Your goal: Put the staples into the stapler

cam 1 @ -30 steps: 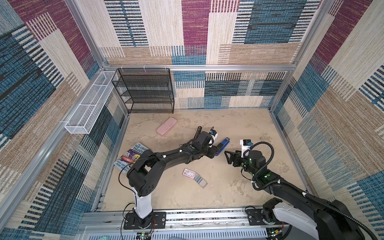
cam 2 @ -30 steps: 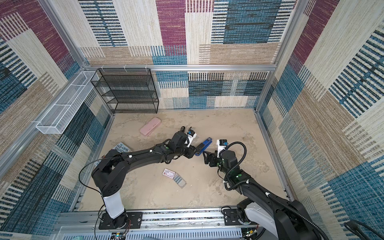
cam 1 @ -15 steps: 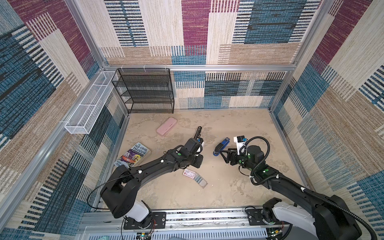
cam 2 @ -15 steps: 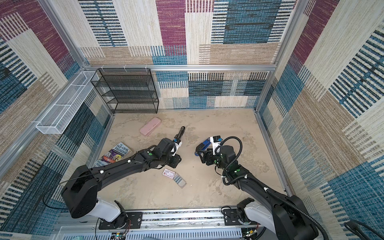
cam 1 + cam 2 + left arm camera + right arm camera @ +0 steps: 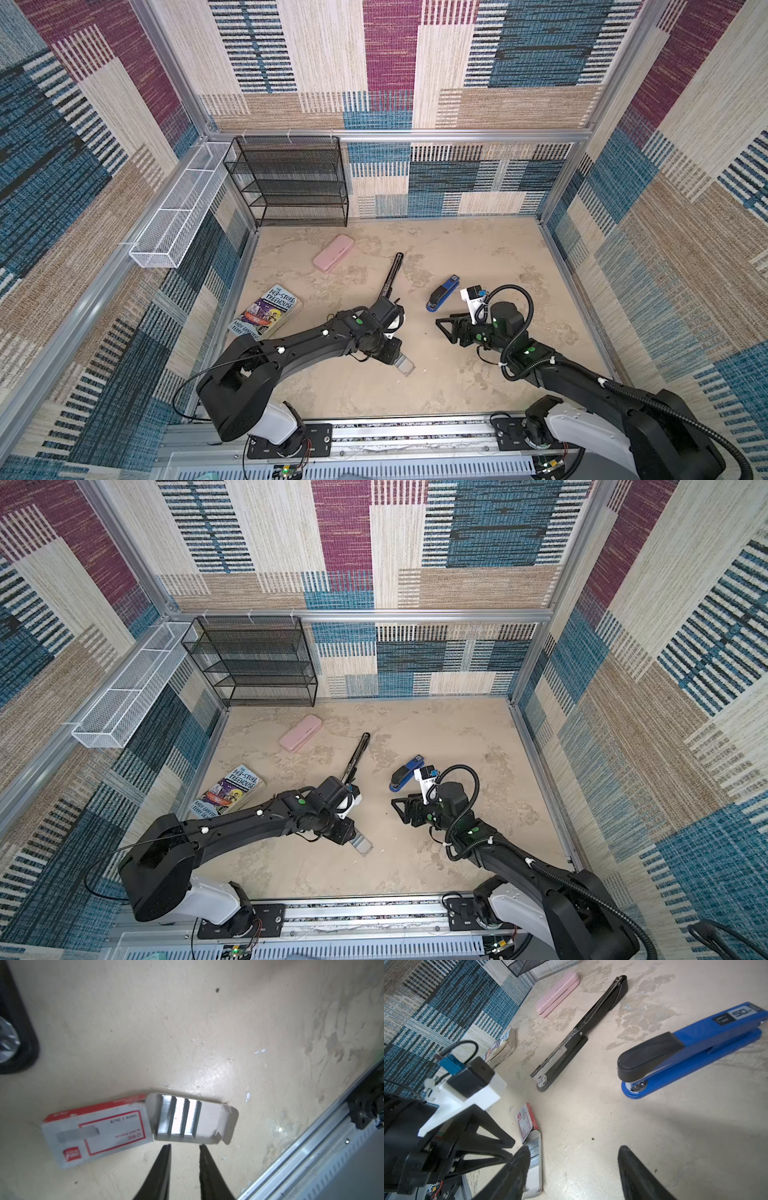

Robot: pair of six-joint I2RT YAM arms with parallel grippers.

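Pointing: thin grey metal staple strips lie side by side, long axes crosswise to their tray, near ends facing the left gripper.
Container: flat white cardboard box with red edge on the beige tabletop; the tray is slid out with several strips in it.
Writing: box print is too blurred to read; blue stapler reads "50"; paperback book reads "143-Storey Treehouse".
Left jaws: a narrow gap, empty, tips just short of the tray.
Right jaws: right gripper spread wide, empty.
Stapler: long black stapler folded open flat, beyond the box.
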